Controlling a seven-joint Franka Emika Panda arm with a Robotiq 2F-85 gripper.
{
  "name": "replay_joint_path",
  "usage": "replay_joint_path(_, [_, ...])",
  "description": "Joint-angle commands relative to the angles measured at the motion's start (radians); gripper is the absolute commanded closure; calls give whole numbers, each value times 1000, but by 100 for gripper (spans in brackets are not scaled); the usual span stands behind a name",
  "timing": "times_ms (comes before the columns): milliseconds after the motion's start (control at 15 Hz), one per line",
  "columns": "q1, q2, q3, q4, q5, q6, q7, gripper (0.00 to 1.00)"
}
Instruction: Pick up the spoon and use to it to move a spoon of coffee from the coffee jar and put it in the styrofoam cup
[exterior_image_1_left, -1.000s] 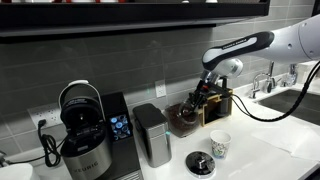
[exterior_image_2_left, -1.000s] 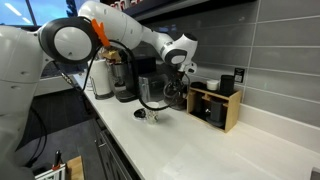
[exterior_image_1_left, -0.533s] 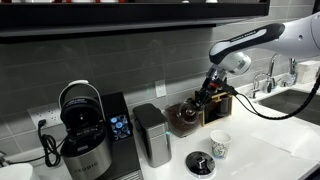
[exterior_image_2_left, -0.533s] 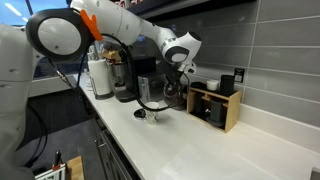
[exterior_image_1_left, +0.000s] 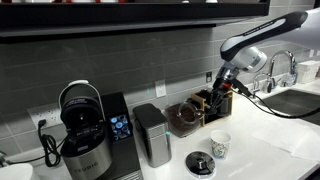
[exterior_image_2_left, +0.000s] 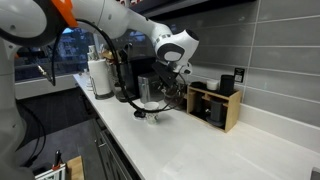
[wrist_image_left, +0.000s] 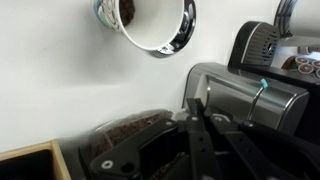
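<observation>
My gripper (exterior_image_1_left: 221, 90) hangs in front of the coffee jar (exterior_image_1_left: 183, 118), a rounded glass jar with dark coffee inside. In the wrist view the fingers (wrist_image_left: 195, 130) are shut on a thin dark strip, the spoon's handle (wrist_image_left: 194, 112); its bowl is hidden. The jar's coffee shows at the lower left in the wrist view (wrist_image_left: 120, 130). The styrofoam cup (exterior_image_1_left: 220, 145) stands on the counter in front of the jar.
A grey metal canister (exterior_image_1_left: 152, 135) stands next to the jar, with coffee machines (exterior_image_1_left: 85, 130) beyond it. A flat black-and-white disc (exterior_image_1_left: 200, 163) lies beside the cup. A wooden box (exterior_image_2_left: 212, 105) stands against the wall. The sink (exterior_image_1_left: 295, 100) is at the far end.
The gripper has risen out of the coffee jar and moved away from the wall, still shut on the spoon.
</observation>
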Motion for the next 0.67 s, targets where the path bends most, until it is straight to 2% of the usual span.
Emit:
replay_joint_path(0, [-7,-118,-37,-162,32,-20,-123,99])
replay_joint_path(267, [0,-177,-77,-247,15,-43,-237,99])
replay_joint_path(600, [22,-205,-95,-288,-4,-92,-345,99])
